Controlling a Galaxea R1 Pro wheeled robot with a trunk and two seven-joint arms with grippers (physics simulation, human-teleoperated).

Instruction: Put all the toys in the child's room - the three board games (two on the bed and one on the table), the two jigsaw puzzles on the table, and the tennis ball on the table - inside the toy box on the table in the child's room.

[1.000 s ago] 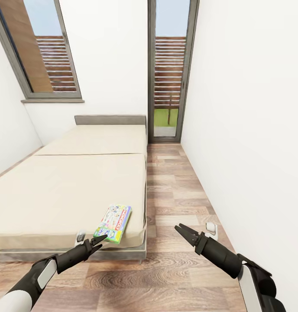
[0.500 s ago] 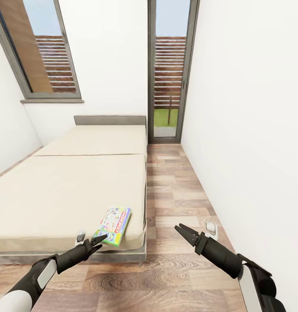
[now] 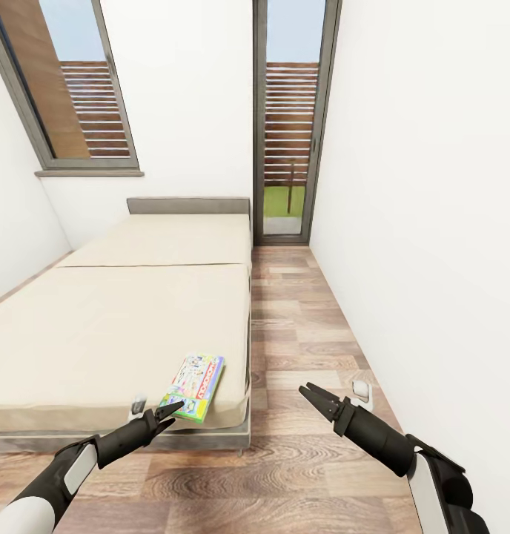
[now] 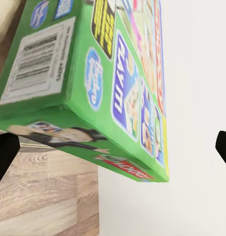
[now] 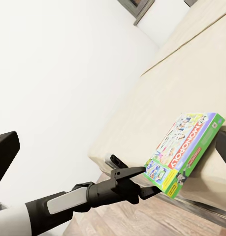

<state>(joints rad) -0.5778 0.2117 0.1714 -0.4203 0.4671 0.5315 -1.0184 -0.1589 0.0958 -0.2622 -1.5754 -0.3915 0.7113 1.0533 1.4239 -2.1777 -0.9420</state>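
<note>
my left gripper (image 3: pixel 169 410) open, fingertips just at the near corner of the monopoly board game (image 3: pixel 193 386), not gripping it. my right gripper (image 3: pixel 308 392) open too, over the wood floor (image 3: pixel 299 326) beside the bed (image 3: pixel 114 326). board game lies flat at the bed's near right corner. beyond: grey headboard (image 3: pixel 188 205), tall windows (image 3: pixel 288 119).

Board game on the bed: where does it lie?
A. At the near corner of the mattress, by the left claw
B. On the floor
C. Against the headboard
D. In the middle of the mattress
A. The board game rests at the near corner of the bed, just ahead of the left claw.
</note>
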